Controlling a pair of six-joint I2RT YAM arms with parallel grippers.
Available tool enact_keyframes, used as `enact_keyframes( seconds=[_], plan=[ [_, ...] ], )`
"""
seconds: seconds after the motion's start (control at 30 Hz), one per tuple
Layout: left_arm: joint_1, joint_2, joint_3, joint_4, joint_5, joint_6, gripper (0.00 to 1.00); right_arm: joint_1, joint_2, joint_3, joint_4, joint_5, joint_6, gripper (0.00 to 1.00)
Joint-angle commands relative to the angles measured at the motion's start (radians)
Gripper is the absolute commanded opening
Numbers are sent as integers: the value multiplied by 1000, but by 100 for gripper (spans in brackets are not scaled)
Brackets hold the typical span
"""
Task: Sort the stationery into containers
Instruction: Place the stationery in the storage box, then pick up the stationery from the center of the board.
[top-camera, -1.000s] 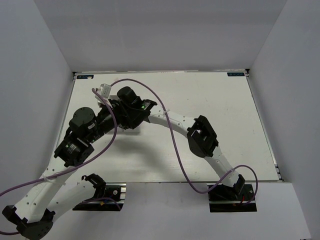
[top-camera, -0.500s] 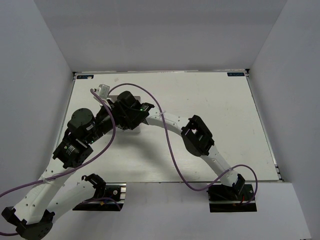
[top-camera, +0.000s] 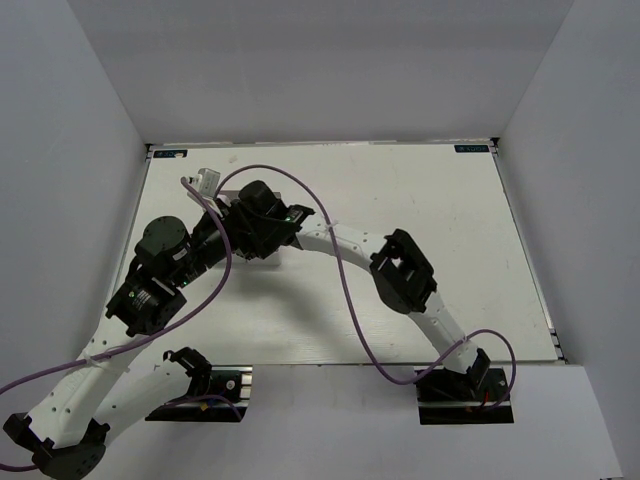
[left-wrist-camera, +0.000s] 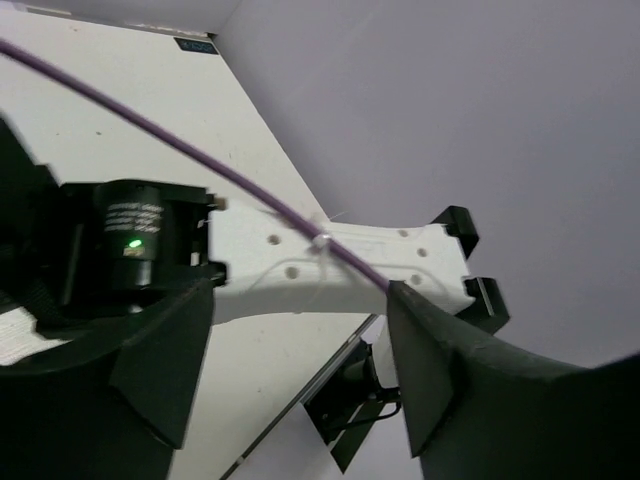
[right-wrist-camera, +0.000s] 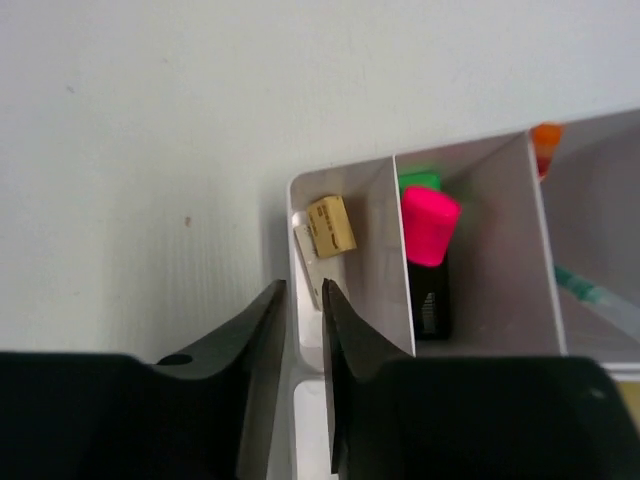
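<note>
Progress: organizer box (right-wrist-camera: 392, 260) holding several items; tan eraser (right-wrist-camera: 332, 225) and white eraser (right-wrist-camera: 306, 255) lying in box's corner compartment; pink-capped highlighter (right-wrist-camera: 430, 225) and green cap (right-wrist-camera: 420, 181) sitting in next compartment; teal pen (right-wrist-camera: 580, 285) showing deeper inside box; no loose stationery showing, but arms hiding counter (top-camera: 420, 200) around box; sorting judged near end.

Right tool (right-wrist-camera: 303, 292) hovering over box's corner wall; jaws standing narrowly apart; white eraser's near end lying at gap; gripping or released: cannot tell.

Left tool (left-wrist-camera: 300, 395) gaping wide, holding nothing; box not showing in its view.
</note>
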Motion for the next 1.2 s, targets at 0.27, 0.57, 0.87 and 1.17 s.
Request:
enact_keyframes(
  seconds=[0.27,0.57,0.87,1.17],
  plan=[
    [-2,27,18,77,69,14,33,-123,-357,-134,-35,118,139,13],
    [-2,56,-65,-84,35,25,62,-400,-507,-355,-266,65,74,63],
    [-2,154,-98,-240,-41,25,89,-468,-404,-348,-501,16,-135,75],
    [-2,113,-75,-282,-79,16,89,-433,-248,-257,-555,69,-201,81]
  ],
)
